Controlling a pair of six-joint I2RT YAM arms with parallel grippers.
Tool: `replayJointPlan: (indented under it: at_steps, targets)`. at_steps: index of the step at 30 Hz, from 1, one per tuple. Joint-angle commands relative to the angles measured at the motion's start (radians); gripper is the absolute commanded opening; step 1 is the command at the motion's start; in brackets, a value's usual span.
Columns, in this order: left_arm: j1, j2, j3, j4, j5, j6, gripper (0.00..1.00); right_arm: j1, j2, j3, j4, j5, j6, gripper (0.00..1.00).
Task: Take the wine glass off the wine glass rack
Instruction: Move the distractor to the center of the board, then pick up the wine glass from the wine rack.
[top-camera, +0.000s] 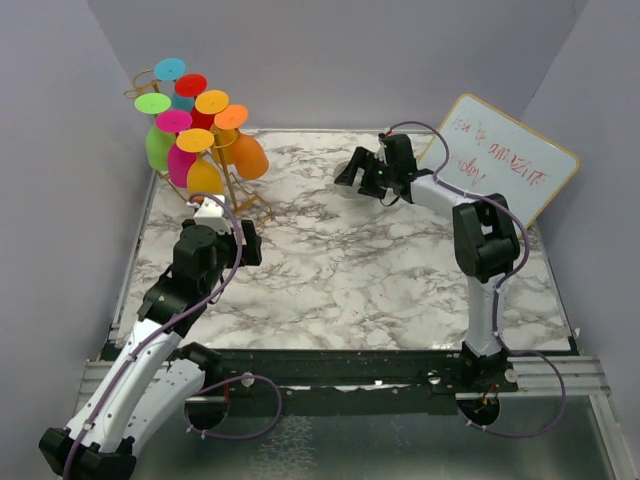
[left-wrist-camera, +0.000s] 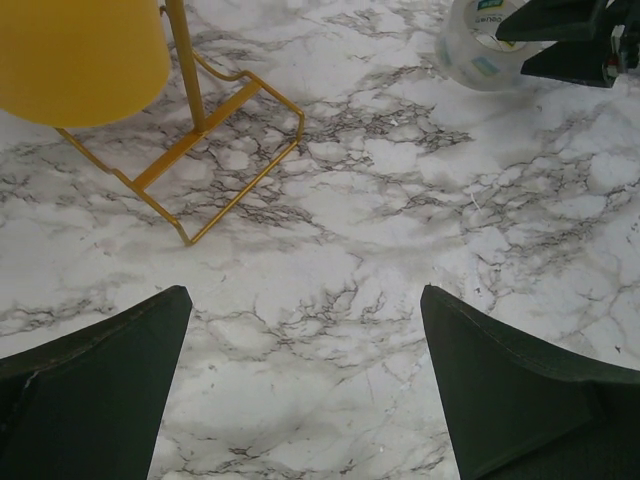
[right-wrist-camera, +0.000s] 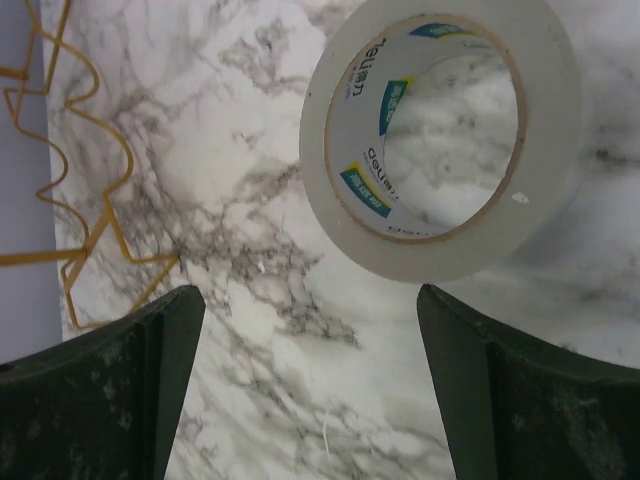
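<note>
The gold wire wine glass rack (top-camera: 243, 197) stands at the table's far left corner. Several coloured wine glasses hang on it upside down, among them a yellow one (top-camera: 205, 177), an orange one (top-camera: 248, 156) and a green one (top-camera: 158, 146). In the left wrist view the yellow bowl (left-wrist-camera: 80, 55) hangs by the rack's post above its rectangular base (left-wrist-camera: 215, 150). My left gripper (top-camera: 243, 240) (left-wrist-camera: 305, 295) is open over bare marble just in front of the rack, touching nothing. My right gripper (top-camera: 350, 170) (right-wrist-camera: 310, 292) is open and empty at the far middle.
A roll of clear tape (right-wrist-camera: 440, 140) (left-wrist-camera: 480, 45) lies flat on the marble just beyond my right fingertips. A whiteboard (top-camera: 510, 165) with red writing leans at the far right. Grey walls close in the left, back and right sides.
</note>
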Motion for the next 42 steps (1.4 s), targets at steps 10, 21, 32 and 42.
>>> replayJointPlan:
  at_steps: [10,21,32,42]
  targets:
    - [-0.002,0.026,0.202,-0.181,-0.055,0.140,0.93,-0.018,0.265,0.497,-0.321,0.003,-0.126,0.96]
    - [0.000,0.162,0.326,-0.202,-0.023,0.052,0.99,-0.018,-0.158,-0.004,-0.199,-0.100,-0.134,0.97]
    - [0.098,0.238,0.477,-0.217,0.102,-0.108,0.99,-0.041,-0.509,-0.271,-0.247,0.023,-0.036,1.00]
    - [0.353,0.289,0.566,-0.307,0.295,-0.130,0.78,-0.093,-0.716,-0.432,-0.214,-0.035,-0.046,1.00]
